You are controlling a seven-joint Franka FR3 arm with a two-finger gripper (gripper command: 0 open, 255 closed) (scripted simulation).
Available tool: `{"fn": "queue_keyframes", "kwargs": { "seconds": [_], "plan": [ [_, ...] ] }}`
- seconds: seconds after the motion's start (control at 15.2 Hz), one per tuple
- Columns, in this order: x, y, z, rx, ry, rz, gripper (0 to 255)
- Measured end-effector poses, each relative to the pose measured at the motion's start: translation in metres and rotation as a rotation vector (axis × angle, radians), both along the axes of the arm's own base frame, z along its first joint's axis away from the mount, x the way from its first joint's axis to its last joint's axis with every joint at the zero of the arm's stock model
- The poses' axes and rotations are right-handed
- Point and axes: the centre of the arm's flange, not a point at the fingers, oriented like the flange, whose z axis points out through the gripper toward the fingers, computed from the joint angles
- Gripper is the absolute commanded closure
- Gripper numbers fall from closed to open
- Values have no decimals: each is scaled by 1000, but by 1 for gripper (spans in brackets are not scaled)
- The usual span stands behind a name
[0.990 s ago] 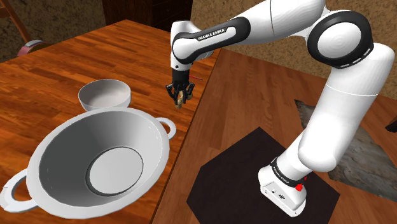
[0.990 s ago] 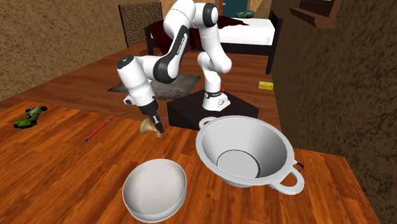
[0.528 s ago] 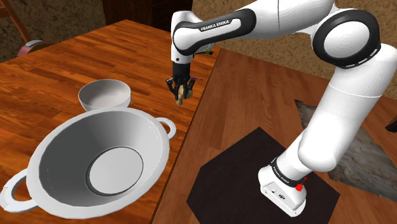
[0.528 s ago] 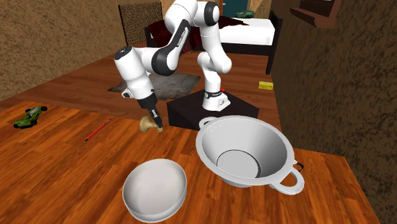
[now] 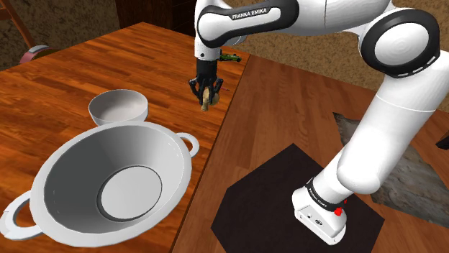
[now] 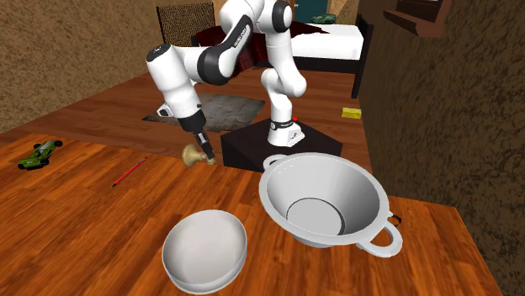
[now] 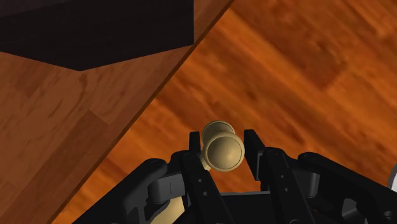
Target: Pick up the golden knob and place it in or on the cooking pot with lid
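The golden knob (image 5: 208, 100) (image 6: 195, 155) (image 7: 221, 147) hangs in the air above the wooden table's edge, clasped between the two black fingers. My gripper (image 5: 206, 91) (image 6: 203, 151) (image 7: 222, 153) is shut on it, pointing down. The large white cooking pot (image 5: 108, 183) (image 6: 324, 200) stands open on the table, at the shoulder view's lower left, well apart from the gripper. A smaller white bowl stands beside it.
A wooden table (image 5: 65, 79) bears the pot and bowl; its edge runs just under the gripper. A thin red stick (image 6: 128, 172) and a green toy (image 6: 37, 155) lie on the table farther off. The black stand (image 5: 288, 201) sits on the wooden floor.
The gripper has risen with the knob held, lifting it off the table and shifting slightly toward the far end of the table. Pot and bowl have not moved.
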Motion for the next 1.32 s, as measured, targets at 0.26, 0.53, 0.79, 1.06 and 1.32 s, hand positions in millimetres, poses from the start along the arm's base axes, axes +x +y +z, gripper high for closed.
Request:
{"fn": "queue_keyframes", "kwargs": {
  "seconds": [0.26,0.53,0.79,1.06,1.32],
  "plan": [
    [-1,-1,20,0,0,0,255],
    [-1,1,41,0,0,0,255],
    [0,0,63,0,0,0,255],
    [-1,1,84,0,0,0,255],
    [-1,2,105,0,0,0,255]
  ]
}}
